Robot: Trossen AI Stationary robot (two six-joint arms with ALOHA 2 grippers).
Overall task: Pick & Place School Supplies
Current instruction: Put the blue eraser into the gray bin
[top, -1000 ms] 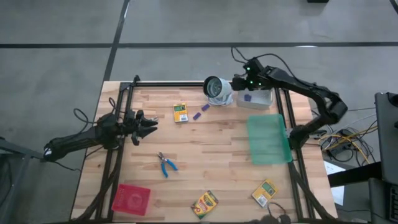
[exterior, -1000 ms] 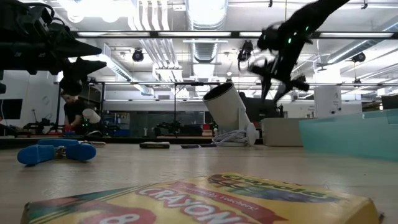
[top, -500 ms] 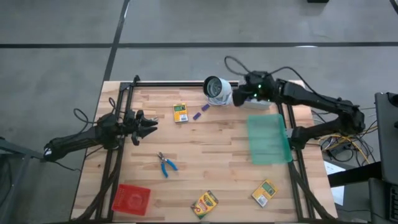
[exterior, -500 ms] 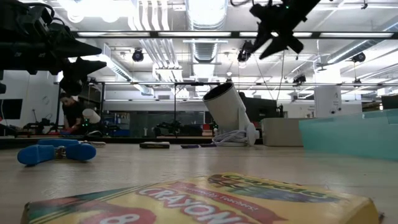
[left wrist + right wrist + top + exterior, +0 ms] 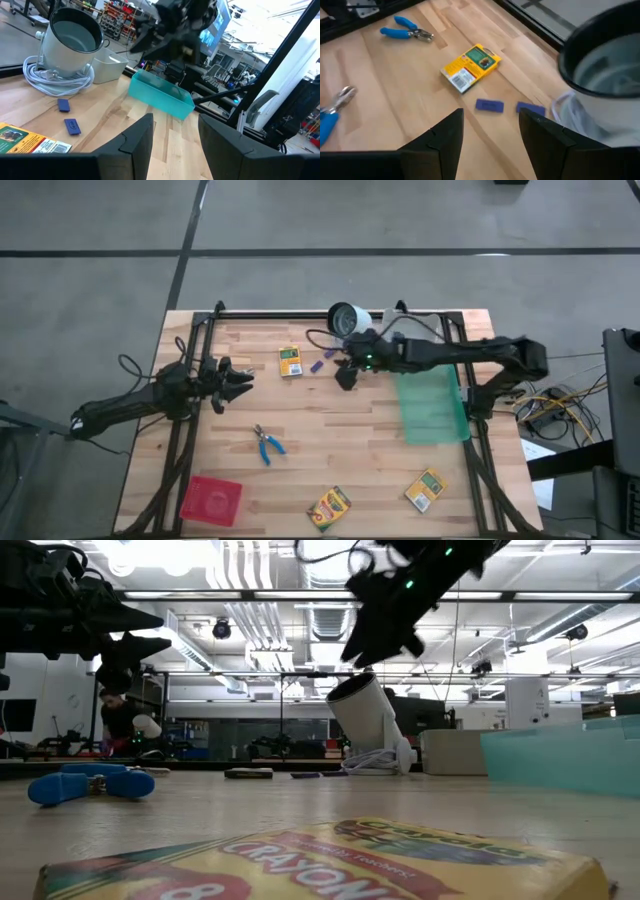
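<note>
My right gripper point(image 5: 345, 373) hovers open above the table beside the white-grey round object point(image 5: 348, 321), with nothing between its fingers. Just past its fingertips lie two purple pieces point(image 5: 489, 105) point(image 5: 530, 108) and a yellow-and-green crayon box point(image 5: 470, 67), flat on the wood. Two more crayon boxes point(image 5: 329, 507) point(image 5: 425, 489) lie near the front edge. The blue-handled tool point(image 5: 266, 444) lies left of centre. My left gripper point(image 5: 240, 380) waits open and level at the table's left side, clear of everything.
A green bin point(image 5: 432, 405) stands on the right side below my right arm. A white bin point(image 5: 107, 70) sits by the round object and its coiled cord. A red tray point(image 5: 211, 498) lies at the near left corner. Black frame rails run along the table's edges.
My right gripper has swung from over the white bin at the far right toward the table's left and slightly nearer. It has rolled as it went. It now hangs beside the round object, over the purple pieces. No object has moved.
</note>
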